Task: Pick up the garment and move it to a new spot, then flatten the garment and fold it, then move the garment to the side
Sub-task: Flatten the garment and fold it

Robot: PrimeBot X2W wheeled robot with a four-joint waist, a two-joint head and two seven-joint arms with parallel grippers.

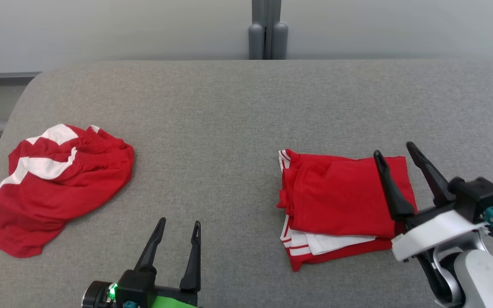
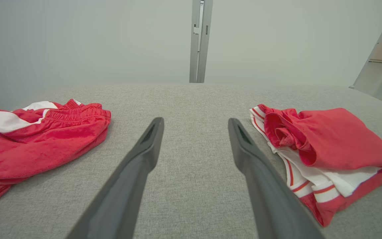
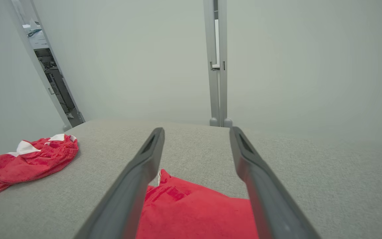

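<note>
Right claw (image 1: 393,149) stands wide open over the near right corner of the folded garment (image 1: 336,196). Its fingers are spread with nothing between them, and from the wrist view I see red cloth lying below the fingers, not pinched in them; whether they brush it I cannot tell. Left claw (image 1: 179,221) is just as open, low over bare table (image 1: 229,107) between the two bundles, gripping nothing. The folded garment lies as a squarish red stack on the right part of the table, with a white striped layer peeking out along its near edge. By my reading, the pick-up, flattening and folding are done for this piece, and it sits off to the side, so that round looks finished. A second red and white garment (image 1: 54,188) lies crumpled at the far left, well apart. If it is next, all its steps remain.
</note>
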